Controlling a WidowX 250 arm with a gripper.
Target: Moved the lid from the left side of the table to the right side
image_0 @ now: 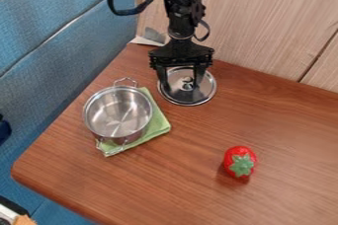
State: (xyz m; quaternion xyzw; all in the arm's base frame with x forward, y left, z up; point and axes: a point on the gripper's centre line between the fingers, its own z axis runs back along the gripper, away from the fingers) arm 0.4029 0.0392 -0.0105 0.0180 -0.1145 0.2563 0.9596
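With fingers spread, the pincer (182, 86) was poised over the lid (188, 97), seen at two o'clock from the pot (117, 113); a strawberry (240, 162) was seen at four.

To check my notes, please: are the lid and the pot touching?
Apart. In the camera view, a strip of wooden table shows between the lid and the pot.

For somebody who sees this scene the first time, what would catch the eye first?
Probably the bright red strawberry, at lower right. Next come the shiny metal pot on a green cloth, at left, and the black gripper over the round lid, at upper centre.
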